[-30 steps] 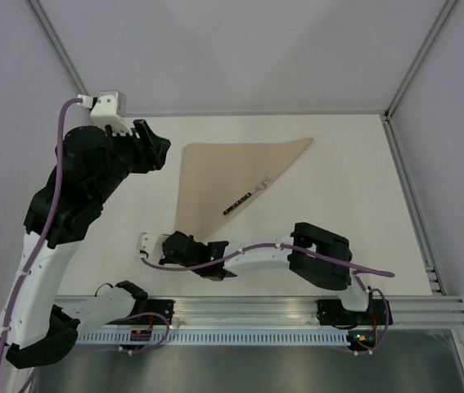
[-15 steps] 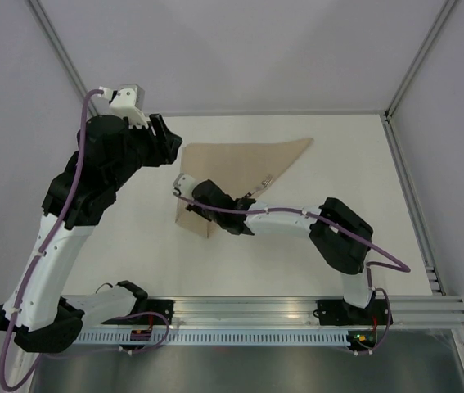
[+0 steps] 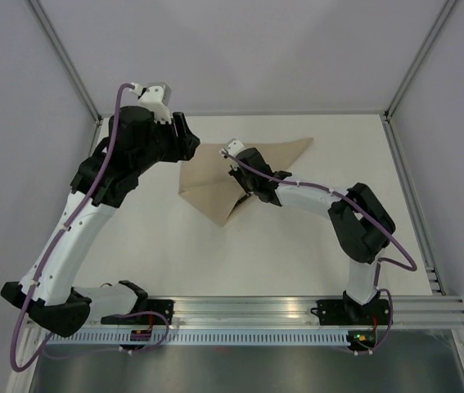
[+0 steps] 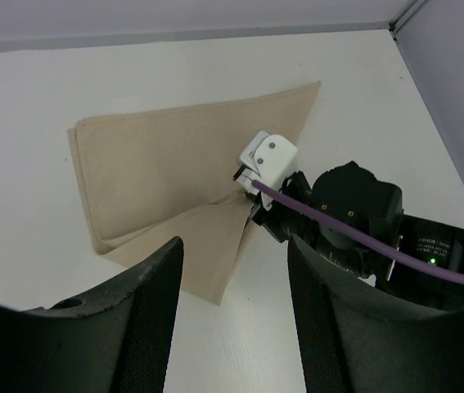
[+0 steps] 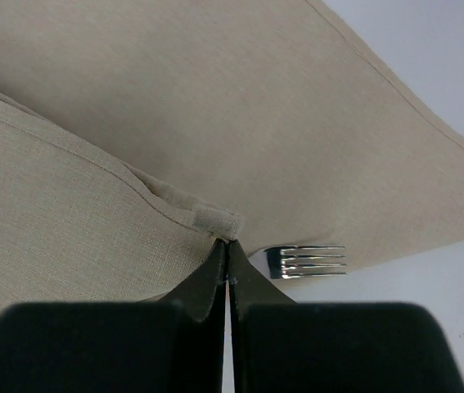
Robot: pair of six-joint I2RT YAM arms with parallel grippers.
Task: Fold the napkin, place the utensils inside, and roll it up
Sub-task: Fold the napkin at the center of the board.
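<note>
The right gripper (image 5: 226, 246) is clamped tight, its two black fingers pressed together on a hemmed corner of the thin, plain tan-brown square napkin (image 3: 207, 187). That corner is held raised over the middle of the cloth. From the pinch, a flap slopes down to a crease that ends in a point at the napkin's near side. The rest lies flat as a folded sheet on the far middle of the white table (image 3: 297, 246), its long edge running along the far side towards a tip on the right. The tines of a silver metal fork (image 5: 309, 260) show just right of the fingertips, at the napkin's edge; its handle is partly hidden.

The left gripper (image 4: 233, 246) is partly open with nothing between its fingers. It hangs above the far left of the table, near the napkin's left corner but clear of it, looking down on the cloth and the right arm's wrist.
</note>
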